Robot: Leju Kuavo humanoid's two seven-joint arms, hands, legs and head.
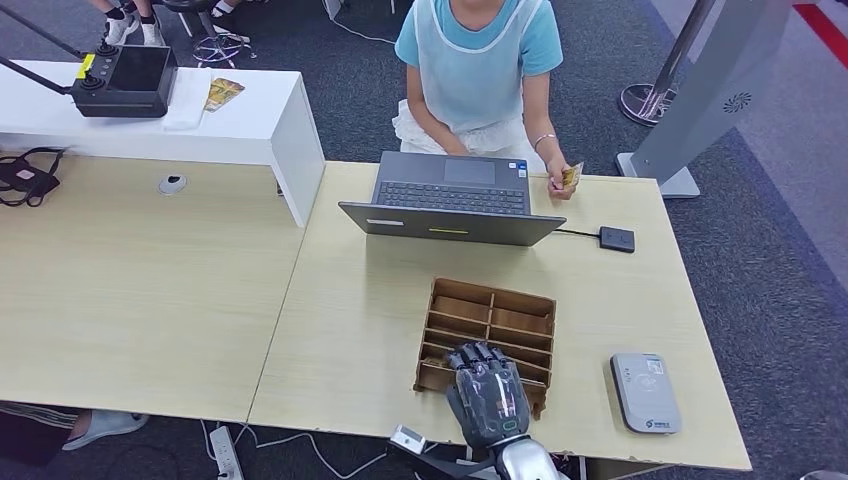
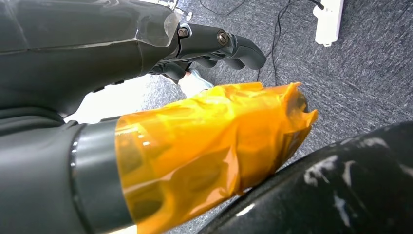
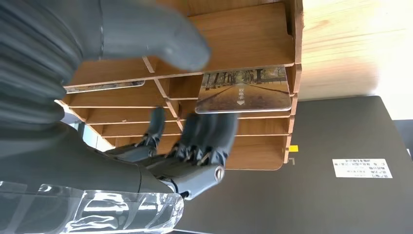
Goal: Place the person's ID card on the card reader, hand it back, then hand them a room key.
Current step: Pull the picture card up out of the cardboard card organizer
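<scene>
The right hand (image 1: 487, 392) hovers palm-down over the near rows of the brown wooden slotted card rack (image 1: 487, 318), its dark fingers (image 3: 207, 134) loosely spread and bent down toward the slots, holding nothing; whether the tips touch the wood cannot be told. Just beyond those fingertips, in the right wrist view, a room key card printed with a tree-lined road (image 3: 243, 90) lies in one of the rack's compartments, apart from the thick grey thumb (image 3: 156, 34) above it. The left hand (image 2: 209, 46) hangs over grey carpet, its dark fingers stretched out with nothing in them, beside its own orange-taped thumb (image 2: 204, 146). To the right of the right hand, the flat grey card reader (image 1: 645, 392) sits on the pale wooden surface (image 1: 370, 300). Beyond the rack stands an open dark grey laptop (image 1: 452, 200), and past it a person in a light blue top (image 1: 480, 60) holds a small yellowish ID card (image 1: 571, 177) in one hand at the surface's far edge.
</scene>
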